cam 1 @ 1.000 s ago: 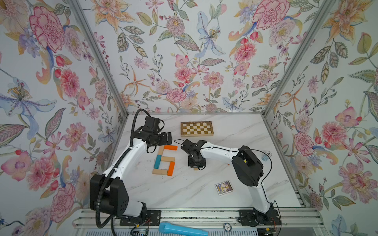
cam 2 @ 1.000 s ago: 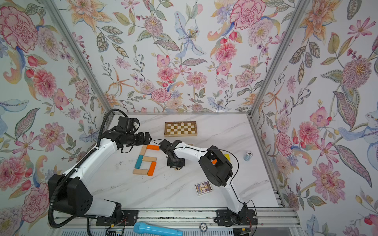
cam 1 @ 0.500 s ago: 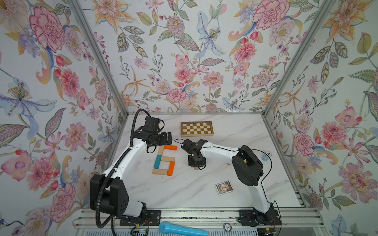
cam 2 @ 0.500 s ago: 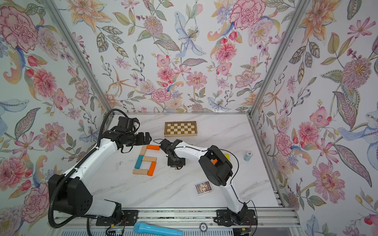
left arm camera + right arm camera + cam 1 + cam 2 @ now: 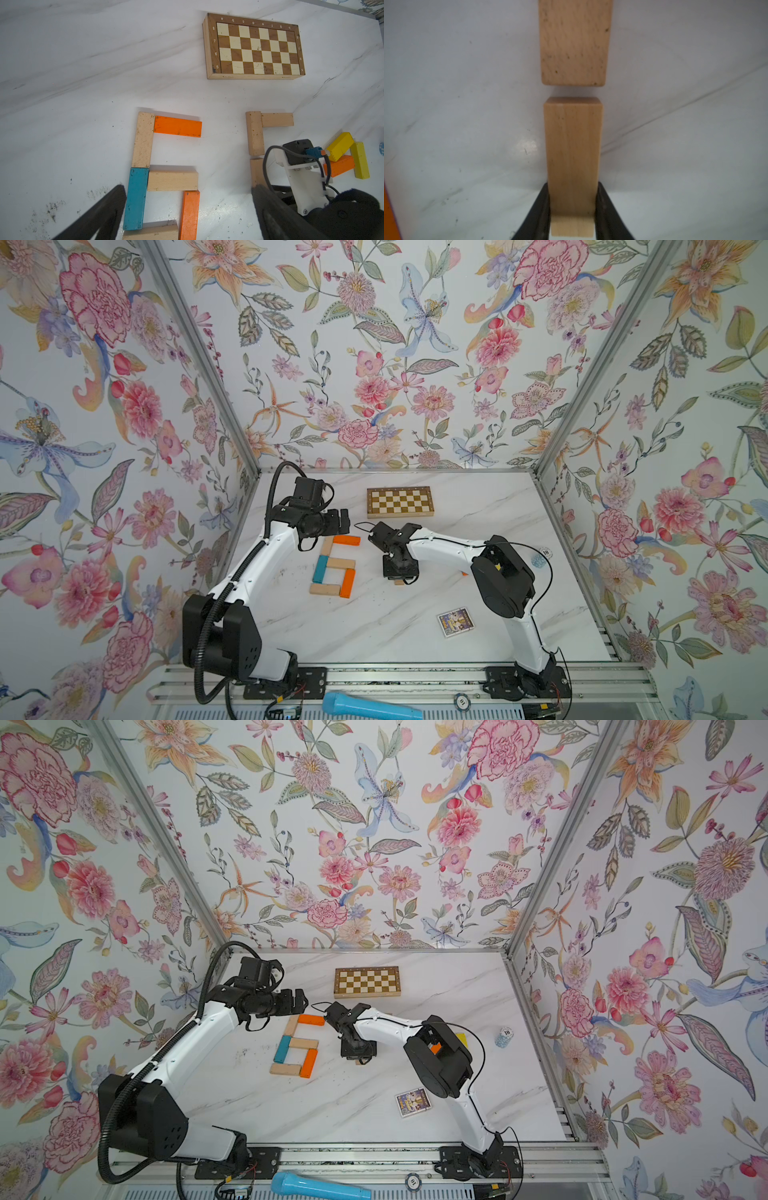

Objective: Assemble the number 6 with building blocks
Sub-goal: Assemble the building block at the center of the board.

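Left to right: left gripper (image 5: 344,521) hangs with jaws wide and empty just over the top end of the finished six (image 5: 334,564), touching nothing. That six sits left of table centre. It has a pale upright (image 5: 143,139) with the orange top bar (image 5: 177,126) butted to it, a teal bar (image 5: 136,197) below the upright, then a pale middle bar (image 5: 172,180), an orange right bar (image 5: 190,214) and a pale bottom bar (image 5: 151,232). All are touching, and it reads as a 6 to me. Next over, a second figure is started: second upright (image 5: 254,133) plus second top bar (image 5: 277,119), set in an L. Right gripper (image 5: 573,199) is narrow, clamped on the sides of a pale block (image 5: 573,145). The block is lined up end to end with the second upright, with a thin gap between the ends. Can't tell if it's down on the table (image 5: 374,626) or just off it. Further right, spare yellow blocks (image 5: 340,146) and a spare orange block (image 5: 339,166) lie in a loose heap. Change over the last second: basically none. Both arms sit in the same spots in both top views, grip unchanged. My read: placement is at final align, release not yet done. Close the gap and square the block before letting go, else the spine of the second 6 comes out kinked.
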`<move>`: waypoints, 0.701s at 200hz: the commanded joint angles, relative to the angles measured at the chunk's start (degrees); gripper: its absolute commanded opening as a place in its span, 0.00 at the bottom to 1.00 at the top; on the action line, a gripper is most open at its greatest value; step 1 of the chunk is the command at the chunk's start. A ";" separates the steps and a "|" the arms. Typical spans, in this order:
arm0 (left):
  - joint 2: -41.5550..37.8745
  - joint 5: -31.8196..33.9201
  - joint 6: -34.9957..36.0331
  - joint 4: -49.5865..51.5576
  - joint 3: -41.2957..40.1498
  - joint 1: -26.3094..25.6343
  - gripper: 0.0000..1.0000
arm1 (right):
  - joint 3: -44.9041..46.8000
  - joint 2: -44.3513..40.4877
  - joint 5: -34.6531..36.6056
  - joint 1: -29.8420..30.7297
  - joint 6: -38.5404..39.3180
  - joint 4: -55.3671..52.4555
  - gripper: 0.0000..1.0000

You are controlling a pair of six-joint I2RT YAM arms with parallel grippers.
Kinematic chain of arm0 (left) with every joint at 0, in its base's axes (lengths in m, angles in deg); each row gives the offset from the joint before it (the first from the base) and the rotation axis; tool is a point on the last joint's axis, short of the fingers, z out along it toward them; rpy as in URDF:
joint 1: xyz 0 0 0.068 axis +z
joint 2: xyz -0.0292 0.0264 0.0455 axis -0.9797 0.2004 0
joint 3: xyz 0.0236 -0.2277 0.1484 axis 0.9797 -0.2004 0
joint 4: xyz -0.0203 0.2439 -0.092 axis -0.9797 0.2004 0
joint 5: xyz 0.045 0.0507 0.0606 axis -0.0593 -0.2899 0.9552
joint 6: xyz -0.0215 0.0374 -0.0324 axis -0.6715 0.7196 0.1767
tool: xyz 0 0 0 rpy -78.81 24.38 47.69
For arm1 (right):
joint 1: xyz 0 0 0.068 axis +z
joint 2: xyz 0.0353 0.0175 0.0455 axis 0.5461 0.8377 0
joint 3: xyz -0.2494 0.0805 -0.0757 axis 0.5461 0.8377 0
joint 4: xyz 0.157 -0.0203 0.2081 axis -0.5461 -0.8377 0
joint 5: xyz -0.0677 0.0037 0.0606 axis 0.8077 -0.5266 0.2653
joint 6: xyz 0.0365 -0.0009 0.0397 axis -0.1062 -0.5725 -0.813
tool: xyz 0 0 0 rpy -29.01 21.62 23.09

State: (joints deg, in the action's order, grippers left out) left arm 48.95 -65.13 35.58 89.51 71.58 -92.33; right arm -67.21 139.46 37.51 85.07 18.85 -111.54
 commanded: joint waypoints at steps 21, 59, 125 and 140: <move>0.61 -0.69 1.07 -0.81 0.30 -0.26 0.99 | 0.60 4.29 1.73 -0.96 0.62 -1.67 0.32; 0.56 -0.78 1.07 -0.77 0.31 -0.22 0.99 | 0.12 4.71 1.77 -0.90 0.65 -1.81 0.32; 0.69 -0.59 1.25 -0.76 0.32 -0.26 0.99 | -2.07 3.31 3.20 -0.60 1.25 -2.92 0.51; 0.36 -0.41 1.59 -0.76 0.34 -0.26 0.99 | -3.09 1.25 4.32 -0.53 2.21 -2.92 0.57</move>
State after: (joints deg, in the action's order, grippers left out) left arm 48.95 -65.10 35.78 89.51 71.58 -92.33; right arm -69.35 140.75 39.00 84.74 20.01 -113.77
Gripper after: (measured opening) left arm 0.989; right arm 0.542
